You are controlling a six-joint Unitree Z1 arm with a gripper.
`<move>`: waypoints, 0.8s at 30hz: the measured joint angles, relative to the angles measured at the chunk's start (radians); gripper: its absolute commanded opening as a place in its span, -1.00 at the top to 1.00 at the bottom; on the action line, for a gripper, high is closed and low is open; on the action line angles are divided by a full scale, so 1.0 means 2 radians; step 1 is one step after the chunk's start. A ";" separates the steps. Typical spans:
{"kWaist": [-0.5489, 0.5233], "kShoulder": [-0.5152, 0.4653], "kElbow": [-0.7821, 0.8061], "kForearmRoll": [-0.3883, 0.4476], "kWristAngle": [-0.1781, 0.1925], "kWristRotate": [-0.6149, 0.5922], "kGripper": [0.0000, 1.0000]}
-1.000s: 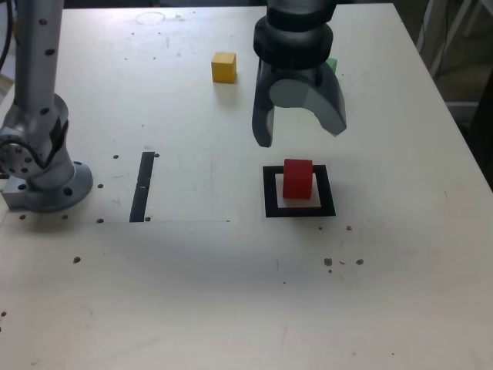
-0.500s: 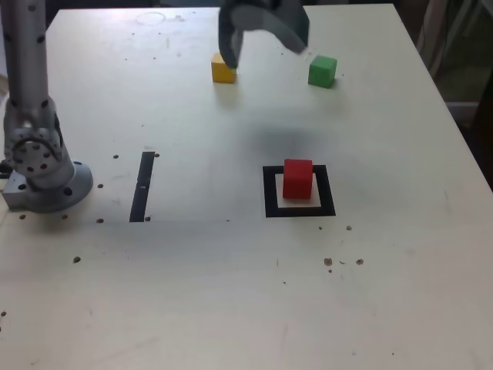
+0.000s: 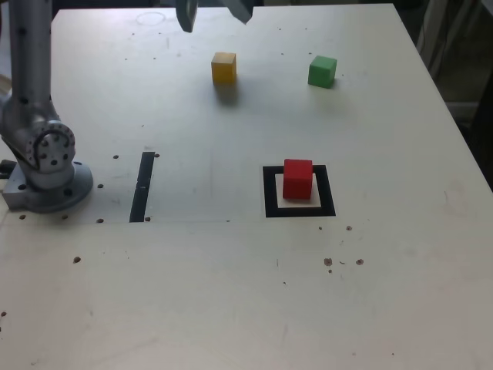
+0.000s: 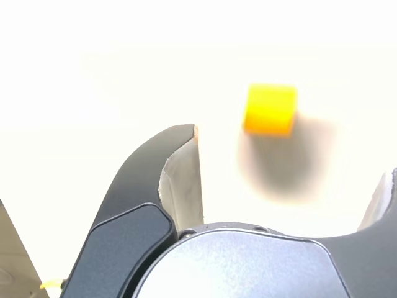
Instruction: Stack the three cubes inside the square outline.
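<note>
Gripper [image 3: 212,11] spread wide, empty, at far edge | red cube [image 3: 297,178] sat inside square outline [image 3: 269,191] | yellow cube [image 3: 223,67] far-centre, green cube [image 3: 322,71] to its right | advice: centre jaws over yellow, descend squarely.

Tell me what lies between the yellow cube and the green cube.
Nothing: in the exterior view only bare table separates the yellow cube from the green cube.
</note>
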 measured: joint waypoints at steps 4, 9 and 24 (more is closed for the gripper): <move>0.011 0.026 -0.002 -0.009 0.000 0.007 -0.98; 0.013 0.051 0.012 -0.020 -0.003 0.007 -0.95; 0.013 0.098 0.025 -0.063 -0.035 0.007 -0.63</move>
